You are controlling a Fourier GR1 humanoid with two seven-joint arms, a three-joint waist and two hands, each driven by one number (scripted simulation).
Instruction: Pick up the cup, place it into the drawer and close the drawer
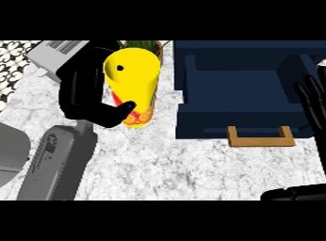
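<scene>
A tall yellow cup (131, 77) with red and orange markings near its base shows left of centre, its open mouth tilted toward me. My left hand (85, 92) is curled round the cup's left side, the thumb (120, 111) crossing its lower front. The navy drawer (242, 96) stands pulled open to the right of the cup, its inside bare, with a wooden handle (260, 136) on its near face. My right hand (323, 106) rests open at the right edge, fingers up, beside the drawer's right wall.
A grey appliance (54, 55) sits at the back left behind my left hand. A green plant (143, 45) peeks out behind the cup. A grey rounded object (0, 155) lies at the left edge. The marble counter (166, 164) stretches along the front.
</scene>
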